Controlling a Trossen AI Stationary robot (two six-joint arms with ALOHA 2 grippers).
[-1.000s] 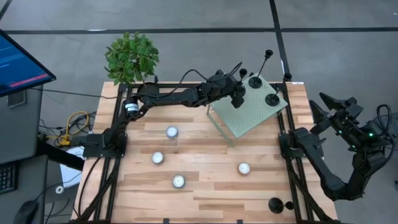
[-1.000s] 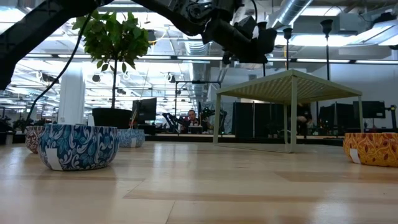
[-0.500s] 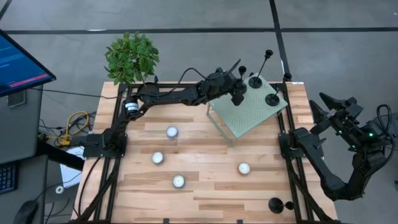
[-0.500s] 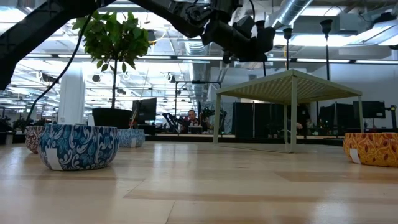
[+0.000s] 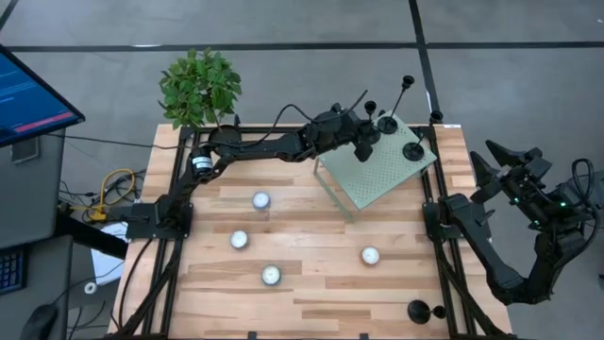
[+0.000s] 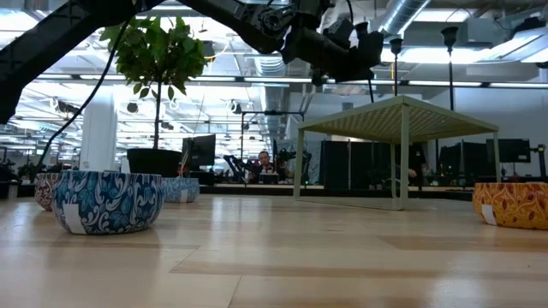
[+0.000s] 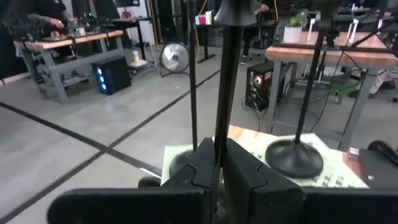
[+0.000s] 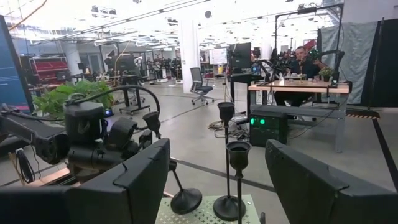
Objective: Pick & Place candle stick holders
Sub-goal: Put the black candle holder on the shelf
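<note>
Black candle stick holders stand on a raised green perforated platform point(image 5: 377, 175) at the table's far right. One tall holder point(image 5: 396, 106) and another point(image 5: 412, 149) rest there on their disc bases. My left gripper point(image 5: 364, 142) reaches over the platform's far left corner and is shut on a third holder point(image 7: 225, 81), whose base is hidden below the fingers. A further holder point(image 5: 416, 310) sits at the table's near right corner. My right gripper point(image 8: 214, 180) waits open beyond the table's right edge. My left gripper pinches the holder's thin stem point(image 7: 218, 140), low on it, between its two fingers. The fingers come about level from the table's left and lie across the stem. The holder leans a little, cup up. Whether its base point(image 8: 186, 200) touches the platform, I cannot tell.
Several white tealight candles point(image 5: 260, 200) lie spread over the wooden table. A potted plant point(image 5: 198, 85) stands at the far left corner. The platform stands on thin legs point(image 6: 402, 158). A monitor point(image 5: 28, 94) is off the table's left side.
My left gripper has tipped slightly upward above the platform, still shut on the holder's stem. The right arm has kept still.
</note>
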